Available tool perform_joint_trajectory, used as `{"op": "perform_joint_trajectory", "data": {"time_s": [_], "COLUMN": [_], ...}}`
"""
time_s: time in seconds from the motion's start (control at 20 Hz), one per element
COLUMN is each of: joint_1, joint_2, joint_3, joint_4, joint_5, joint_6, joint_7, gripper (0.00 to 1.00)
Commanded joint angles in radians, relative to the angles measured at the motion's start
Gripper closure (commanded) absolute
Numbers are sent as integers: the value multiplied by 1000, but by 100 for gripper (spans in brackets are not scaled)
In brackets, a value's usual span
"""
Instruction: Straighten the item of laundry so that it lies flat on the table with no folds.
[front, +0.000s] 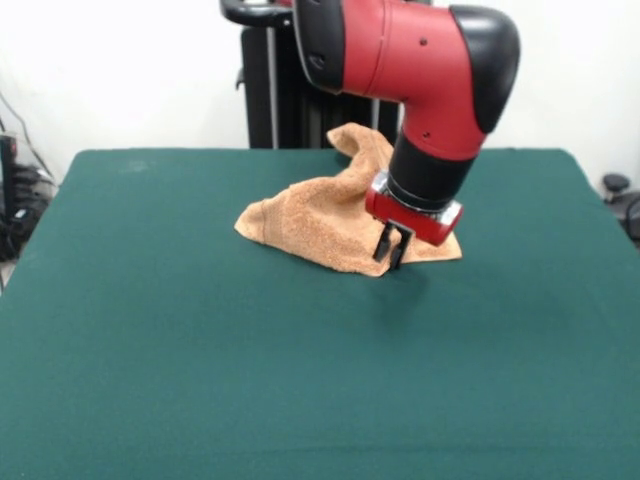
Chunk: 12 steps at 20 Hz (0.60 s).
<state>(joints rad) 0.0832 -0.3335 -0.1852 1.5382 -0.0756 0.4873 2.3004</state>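
Note:
The item of laundry (320, 215), an orange-tan terry towel, lies crumpled at the middle of the far half of the green table (200, 360). It is bunched into folds, and one part rises to a peak (355, 140) behind the arm. My gripper (390, 253) hangs low from the red and black arm, right at the towel's near right edge. Its two dark fingers (383, 243) stand close together and appear pinched on that edge. The arm's wrist hides the towel's right part.
Dark green table top stretches wide to the left, right and front of the towel, with its far edge close behind the towel. A black stand (275, 90) rises behind the table's far edge. Cables and dark gear (15, 200) sit beyond the left edge.

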Motion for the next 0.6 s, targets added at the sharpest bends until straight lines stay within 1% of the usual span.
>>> {"op": "perform_joint_trajectory", "data": {"time_s": [0.05,0.3,0.6], "joint_1": [43,56,65], "joint_2": [271,274,282], "joint_3": [195,190,211], "joint_4": [-153,-145,-144], "joint_5": [136,167,238], "joint_6": [-363,-369,-342], "joint_7": [240,253,267], "gripper": [100,100,100]}}
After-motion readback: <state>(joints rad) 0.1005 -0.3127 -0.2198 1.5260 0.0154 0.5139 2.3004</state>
